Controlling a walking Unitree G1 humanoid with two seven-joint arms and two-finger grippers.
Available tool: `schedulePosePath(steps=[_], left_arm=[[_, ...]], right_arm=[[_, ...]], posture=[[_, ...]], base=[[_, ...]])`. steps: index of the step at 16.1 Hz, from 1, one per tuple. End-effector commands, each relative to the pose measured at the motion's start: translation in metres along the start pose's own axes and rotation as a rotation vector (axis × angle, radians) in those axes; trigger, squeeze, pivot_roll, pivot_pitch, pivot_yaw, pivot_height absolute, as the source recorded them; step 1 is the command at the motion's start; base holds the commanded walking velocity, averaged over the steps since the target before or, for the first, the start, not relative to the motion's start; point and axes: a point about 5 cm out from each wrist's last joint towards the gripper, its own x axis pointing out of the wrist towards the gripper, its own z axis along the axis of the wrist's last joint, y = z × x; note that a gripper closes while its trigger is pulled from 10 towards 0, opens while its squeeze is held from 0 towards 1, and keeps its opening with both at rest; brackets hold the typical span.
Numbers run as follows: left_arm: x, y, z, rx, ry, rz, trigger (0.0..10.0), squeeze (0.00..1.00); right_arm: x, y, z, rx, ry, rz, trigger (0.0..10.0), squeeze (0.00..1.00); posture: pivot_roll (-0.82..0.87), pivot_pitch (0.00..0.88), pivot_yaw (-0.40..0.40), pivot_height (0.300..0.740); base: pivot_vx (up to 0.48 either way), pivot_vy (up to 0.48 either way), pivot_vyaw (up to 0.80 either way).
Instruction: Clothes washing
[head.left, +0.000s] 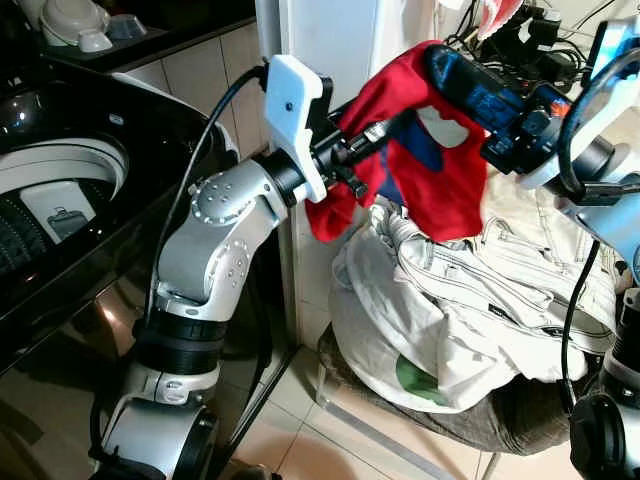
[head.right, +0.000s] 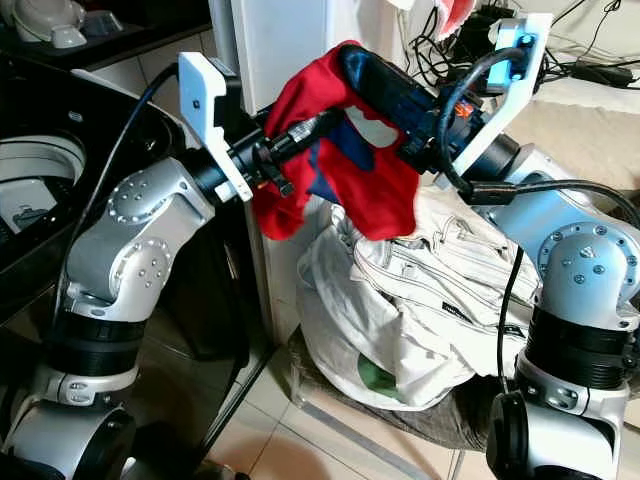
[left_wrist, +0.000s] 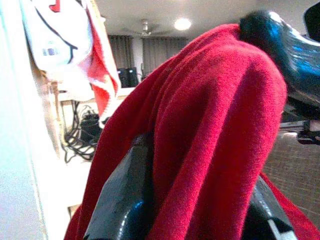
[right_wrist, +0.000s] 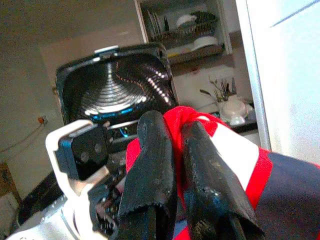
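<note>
A red garment (head.left: 440, 190) with blue and white patches hangs in the air between my two grippers, above a pile of white clothes (head.left: 470, 300). My right gripper (head.left: 435, 55) is shut on the garment's top edge, and the red cloth (right_wrist: 200, 120) sits pinched between its fingers (right_wrist: 150, 165). From the left, my left gripper (head.left: 400, 122) reaches under the garment. Its fingers (left_wrist: 125, 200) stand apart, with the red cloth (left_wrist: 210, 125) draped over them. The top-loading washing machine (head.left: 60, 190) stands at my left, its lid (right_wrist: 115, 85) raised.
The white clothes lie heaped on a dark stool (head.left: 500, 420) on the tiled floor. A white cabinet side (head.left: 340, 40) rises behind the grippers. Tangled cables (head.left: 520, 40) lie at the back right. A dish rack (right_wrist: 185, 25) hangs above the machine.
</note>
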Motion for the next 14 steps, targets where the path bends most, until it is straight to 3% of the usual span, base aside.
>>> schedulePosePath(steps=[1, 2, 3, 5, 6, 7, 8, 10, 11, 12, 13, 14], left_arm=[[-0.003, 0.013, 0.005, 0.022, -0.006, 0.068, 0.0, 0.00], [-0.004, 0.015, 0.005, 0.029, -0.001, 0.081, 0.0, 0.00], [-0.005, 0.019, 0.004, 0.038, 0.004, 0.105, 0.0, 0.00], [-0.020, 0.070, 0.021, 0.206, 0.040, 0.344, 0.0, 0.00], [-0.026, 0.086, 0.031, 0.266, 0.050, 0.418, 0.0, 0.00], [-0.047, 0.127, 0.065, 0.466, 0.085, 0.602, 0.0, 0.00], [-0.060, 0.145, 0.083, 0.581, 0.142, 0.690, 0.0, 0.00], [-0.076, 0.164, 0.101, 0.750, 0.259, 0.781, 0.0, 0.00], [-0.092, 0.181, 0.105, 0.811, 0.439, 0.836, 0.0, 0.00], [-0.101, 0.190, 0.108, 0.856, 0.514, 0.886, 0.4, 0.00], [-0.125, 0.203, 0.100, 0.834, 0.756, 0.907, 10.0, 0.06], [-0.146, 0.209, 0.089, 0.774, 0.929, 0.906, 10.0, 1.00]], right_arm=[[0.000, 0.004, 0.004, -0.050, 0.003, 0.014, 5.0, 0.62], [0.000, 0.004, 0.003, -0.049, 0.007, 0.002, 10.0, 0.99], [0.000, 0.003, 0.002, -0.040, 0.011, -0.006, 10.0, 1.00], [0.001, 0.001, -0.005, -0.110, 0.090, -0.038, 10.0, 1.00], [0.001, 0.002, -0.009, -0.135, 0.121, -0.034, 10.0, 0.37], [0.005, 0.009, -0.018, -0.177, 0.180, 0.004, 10.0, 0.00], [0.010, 0.015, -0.022, -0.173, 0.183, 0.025, 10.0, 0.00], [0.020, 0.022, -0.029, -0.174, 0.195, 0.044, 10.0, 0.00], [0.029, 0.025, -0.037, -0.178, 0.222, 0.046, 10.0, 0.00], [0.034, 0.026, -0.042, -0.190, 0.243, 0.042, 10.0, 0.00], [0.043, 0.027, -0.054, -0.231, 0.299, 0.034, 10.0, 0.00], [0.047, 0.029, -0.060, -0.253, 0.331, 0.036, 10.0, 0.00]], posture=[[-0.05, 0.000, 0.011, 0.740], [-0.05, 0.000, 0.011, 0.740], [-0.05, 0.000, 0.011, 0.740], [-0.04, 0.000, 0.013, 0.740], [-0.04, 0.000, 0.013, 0.740], [-0.04, 0.000, 0.017, 0.740], [-0.04, 0.000, 0.020, 0.740], [-0.04, 0.000, 0.024, 0.740], [-0.03, 0.000, 0.024, 0.740], [-0.03, 0.000, 0.027, 0.740], [-0.03, 0.000, 0.032, 0.740], [-0.03, 0.000, 0.036, 0.740]], base=[[0.000, 0.000, 0.00], [0.000, 0.000, 0.00], [0.000, 0.000, 0.00], [0.000, 0.000, 0.00], [0.000, 0.000, 0.00], [0.000, 0.000, 0.00], [0.000, 0.000, 0.00], [0.000, 0.000, 0.00], [0.000, 0.000, 0.00], [0.000, 0.000, 0.00], [0.000, 0.000, 0.00], [0.000, 0.000, 0.00]])
